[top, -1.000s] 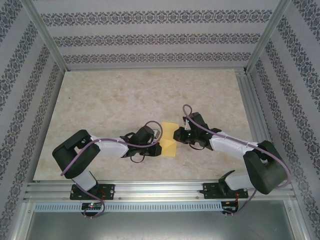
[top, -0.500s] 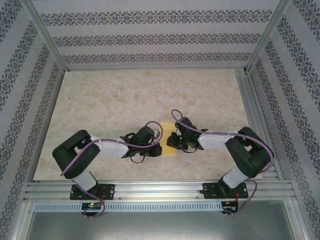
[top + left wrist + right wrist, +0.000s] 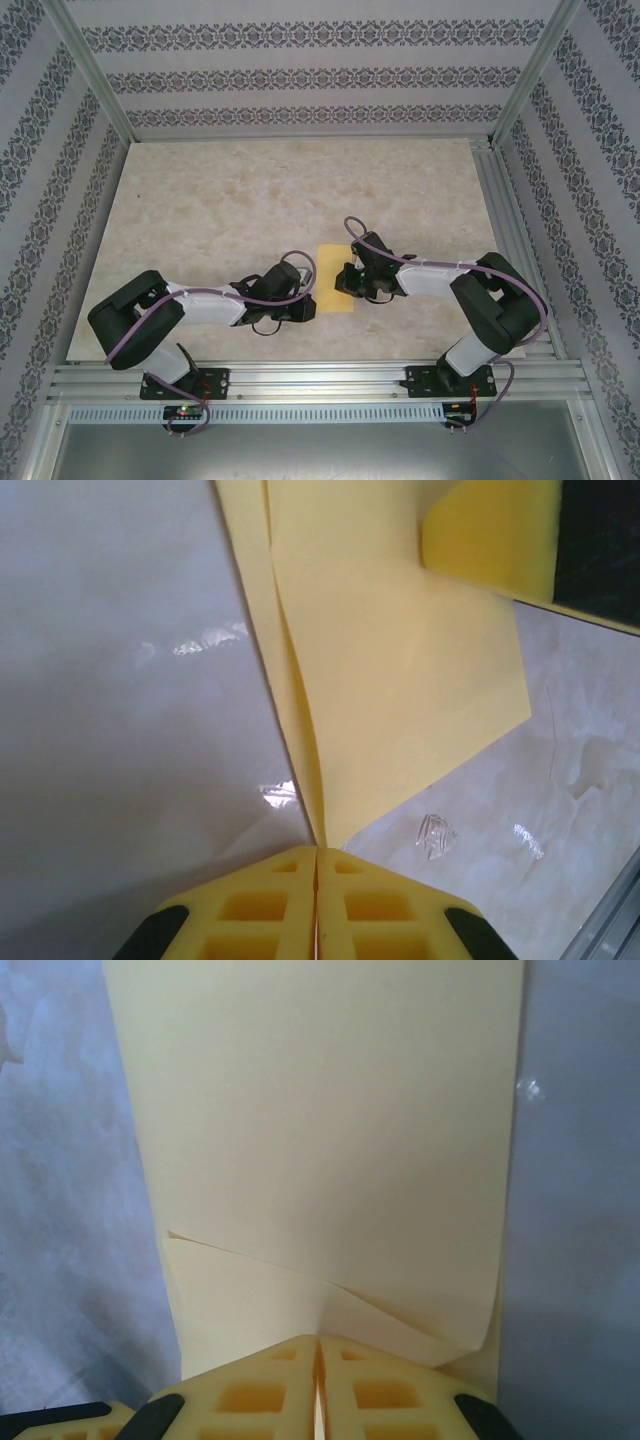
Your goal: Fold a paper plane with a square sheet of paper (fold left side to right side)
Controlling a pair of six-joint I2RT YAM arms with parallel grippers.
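Two layers show in the square sheet of paper (image 3: pixel 400 680): the left wrist view has one flap standing slightly proud of the other along a soft, unpressed fold line. The sheet (image 3: pixel 332 256) lies on the table (image 3: pixel 220 220) near its front centre, between the two arms.

1. Left gripper (image 3: pixel 317 855): jaws closed, with a corner of the sheet running into the seam between the pads. In the top view this gripper (image 3: pixel 312 296) sits at the sheet's left edge.
2. Right gripper (image 3: pixel 318 1345): jaws closed, pressing on the sheet's face, where the diagonal edge of an upper layer runs past the pads. In the top view it (image 3: pixel 346 280) rests over the sheet's right half.

Judgement: the left-to-right fold is in hand and not yet creased.

- Bring edge to edge before any flattening.
- Hold the pressed spot fixed as the anchor.
- Avoid pulling the grippers apart, as thin paper is likely to tear or crease off-line.
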